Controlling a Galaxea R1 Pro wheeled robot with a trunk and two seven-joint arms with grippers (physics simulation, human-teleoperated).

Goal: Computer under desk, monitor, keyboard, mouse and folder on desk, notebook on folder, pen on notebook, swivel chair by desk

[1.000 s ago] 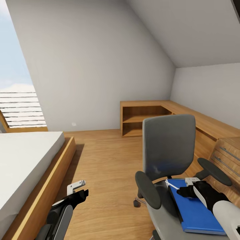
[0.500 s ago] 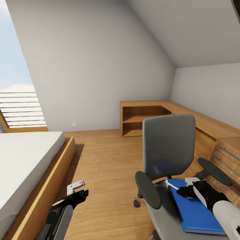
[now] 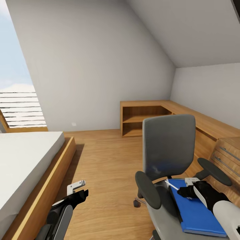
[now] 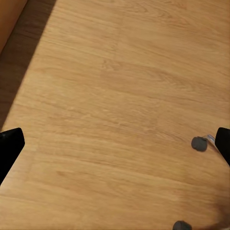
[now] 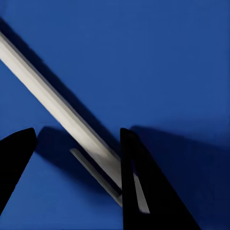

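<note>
The grey swivel chair (image 3: 168,146) stands at the lower right. On its seat lies a flat blue cover (image 3: 196,213), folder or notebook I cannot tell, with a dark edge along its left side. A thin white pen (image 3: 171,186) rests across the blue cover's far corner. My right gripper (image 3: 182,191) is low over that corner. In the right wrist view its dark fingers stand apart on either side of the pen (image 5: 52,103), with one finger (image 5: 143,191) against the pen's near end, over the blue cover (image 5: 158,57). My left gripper (image 3: 78,188) hangs open over bare floor.
Wooden drawers (image 3: 230,150) of the desk sit just right of the chair. A low wooden shelf unit (image 3: 143,116) runs along the far wall. A bed (image 3: 26,156) with a wooden frame is on the left. Chair casters (image 4: 199,143) show on the floor.
</note>
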